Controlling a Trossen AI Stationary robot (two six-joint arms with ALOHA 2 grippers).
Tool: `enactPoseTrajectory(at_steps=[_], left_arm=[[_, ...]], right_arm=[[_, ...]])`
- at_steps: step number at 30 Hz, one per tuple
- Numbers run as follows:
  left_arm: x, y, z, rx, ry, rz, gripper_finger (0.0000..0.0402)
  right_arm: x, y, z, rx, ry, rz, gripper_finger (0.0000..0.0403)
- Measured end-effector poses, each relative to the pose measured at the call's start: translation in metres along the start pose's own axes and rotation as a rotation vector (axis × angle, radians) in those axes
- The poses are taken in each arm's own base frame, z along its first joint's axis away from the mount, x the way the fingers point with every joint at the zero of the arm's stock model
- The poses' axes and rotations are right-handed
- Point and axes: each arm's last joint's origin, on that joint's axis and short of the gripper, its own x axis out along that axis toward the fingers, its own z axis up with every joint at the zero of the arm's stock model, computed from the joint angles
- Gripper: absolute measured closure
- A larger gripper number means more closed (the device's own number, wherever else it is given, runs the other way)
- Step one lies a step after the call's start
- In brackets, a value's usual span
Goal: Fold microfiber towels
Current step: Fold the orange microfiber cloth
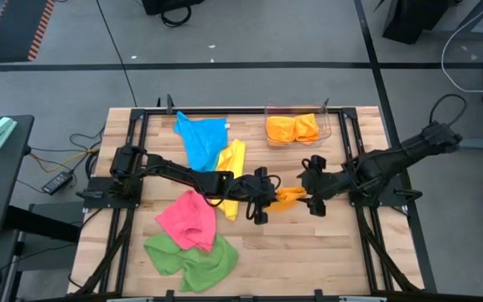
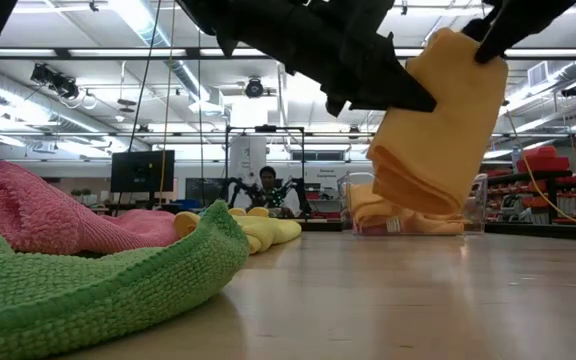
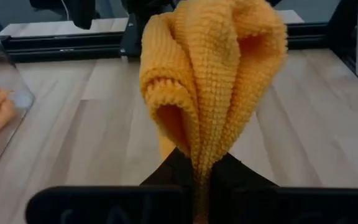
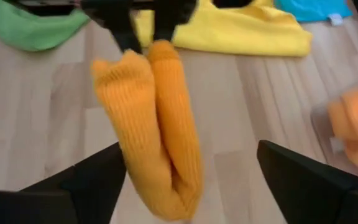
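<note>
Now orange towel pinched in left gripper

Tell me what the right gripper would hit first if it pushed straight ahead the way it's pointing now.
Most likely the orange towel, hanging just ahead between the open fingers of the right gripper and pinched from the side by the left gripper. Beyond it lies the yellow towel, though depth is hard to judge.

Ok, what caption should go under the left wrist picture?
Left gripper pinching a bunched orange towel above the wooden table.
</note>
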Motion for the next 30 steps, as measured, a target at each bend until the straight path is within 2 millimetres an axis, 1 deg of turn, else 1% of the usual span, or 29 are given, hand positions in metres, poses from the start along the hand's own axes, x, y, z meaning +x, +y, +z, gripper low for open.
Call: enactPoseTrajectory(at_steps=[4, 9, 13, 15, 17, 20, 23, 30], left_arm=[[0.000, 0.002, 0.000, 0.066, 0.000, 0.043, 0.0377], [0.000, 0.003, 0.000, 0.230, 0.008, 0.076, 0.0382], [0.000, 0.004, 0.000, 0.363, 0.028, 0.149, 0.0373], [0.000, 0.006, -0.001, 0.416, 0.042, 0.179, 0.0371], [-0.001, 0.007, -0.001, 0.446, 0.051, 0.200, 0.0373], [-0.001, 0.007, -0.001, 0.474, 0.061, 0.230, 0.0380], [-0.001, 0.008, -0.001, 0.481, 0.064, 0.238, 0.0379], [-0.001, 0.008, -0.003, 0.461, 0.088, 0.233, 0.0346]], right_arm=[[0.012, -0.001, 0.005, -0.066, 0.021, -0.005, 0.0017], [0.031, -0.005, 0.011, -0.121, 0.087, -0.023, 0.0009], [0.035, -0.011, 0.022, -0.092, 0.099, 0.015, 0.0010], [0.035, -0.012, 0.025, -0.082, 0.096, 0.020, 0.0019], [0.035, -0.014, 0.026, -0.076, 0.093, 0.019, 0.0038], [0.036, -0.016, 0.026, -0.069, 0.094, 0.014, 0.0084], [0.036, -0.015, 0.026, -0.077, 0.093, 0.016, 0.0142], [0.036, -0.015, 0.026, -0.094, 0.093, 0.020, 0.0287]])
